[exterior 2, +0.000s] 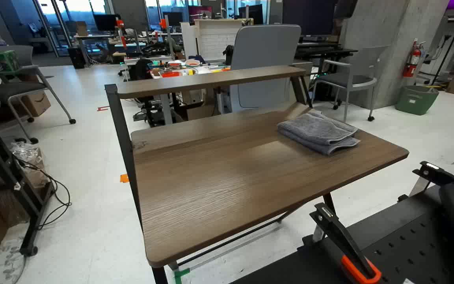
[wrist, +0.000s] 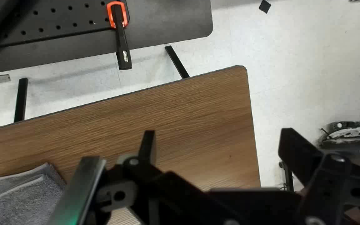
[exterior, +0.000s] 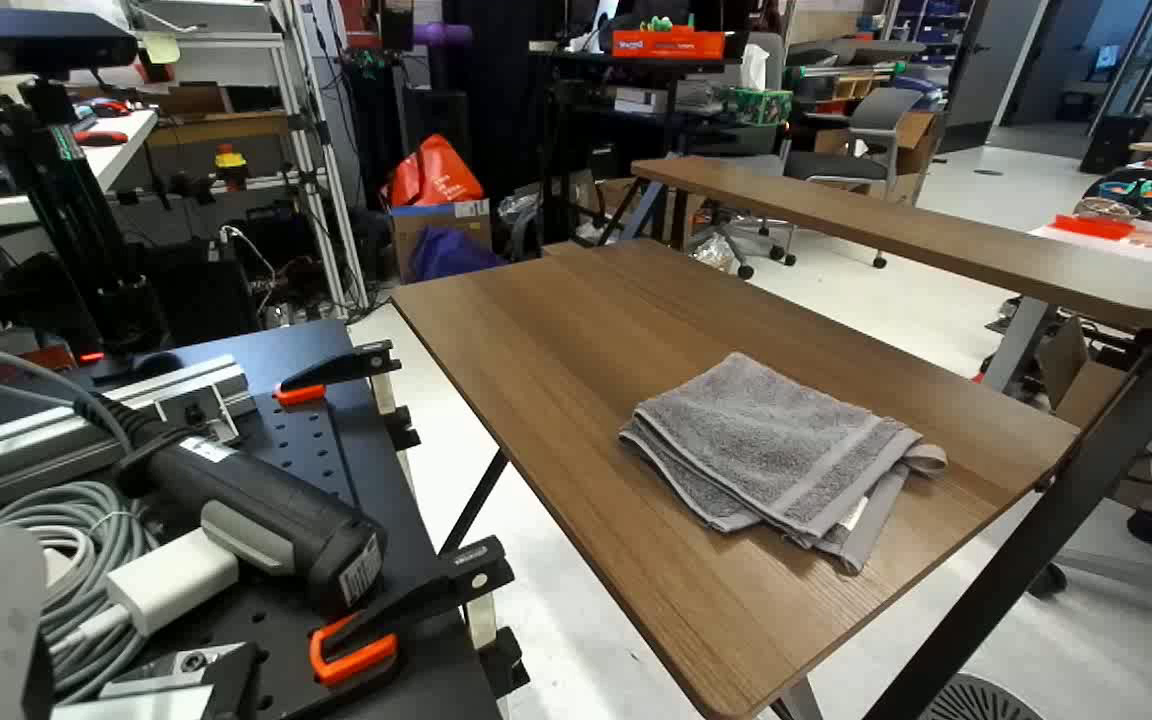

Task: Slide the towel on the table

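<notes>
A folded gray towel (exterior: 776,440) lay on the brown desk (exterior: 536,330); the pincer (wrist: 218,136) was spread wide.
In both exterior views the towel sat right of center; in the wrist view it lay in the lower left corner, cut off by the frame. There, one fingertip (wrist: 148,143) stood before the wood grain and the other, at right, before the pale floor (wrist: 292,62), while a black bench (wrist: 167,25) with an orange-and-black clamp (wrist: 122,42) crossed the upper left.
</notes>
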Controlling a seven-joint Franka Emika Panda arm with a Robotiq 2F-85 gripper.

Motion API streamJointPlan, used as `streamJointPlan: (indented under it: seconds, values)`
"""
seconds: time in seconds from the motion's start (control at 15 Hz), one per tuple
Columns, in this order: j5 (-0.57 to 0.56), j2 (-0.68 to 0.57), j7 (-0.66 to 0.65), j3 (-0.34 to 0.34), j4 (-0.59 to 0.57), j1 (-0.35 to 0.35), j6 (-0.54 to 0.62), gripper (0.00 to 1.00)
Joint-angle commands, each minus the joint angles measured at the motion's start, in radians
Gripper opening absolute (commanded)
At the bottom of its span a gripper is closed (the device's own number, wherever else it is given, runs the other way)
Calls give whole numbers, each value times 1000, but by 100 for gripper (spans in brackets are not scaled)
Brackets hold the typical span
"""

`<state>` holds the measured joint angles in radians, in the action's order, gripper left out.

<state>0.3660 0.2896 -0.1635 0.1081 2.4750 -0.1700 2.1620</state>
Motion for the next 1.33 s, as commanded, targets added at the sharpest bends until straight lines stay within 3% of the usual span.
streamJointPlan:
  seconds: [0.0,0.47,0.73,1.27]
  values:
    - [2,0,2,8,-1,9,-3,100]
    - [2,0,2,8,-1,9,-3,100]
    - [-38,-38,-18,-12,-12,59,65,100]
    - [-229,-282,-180,-51,-43,180,366,100]
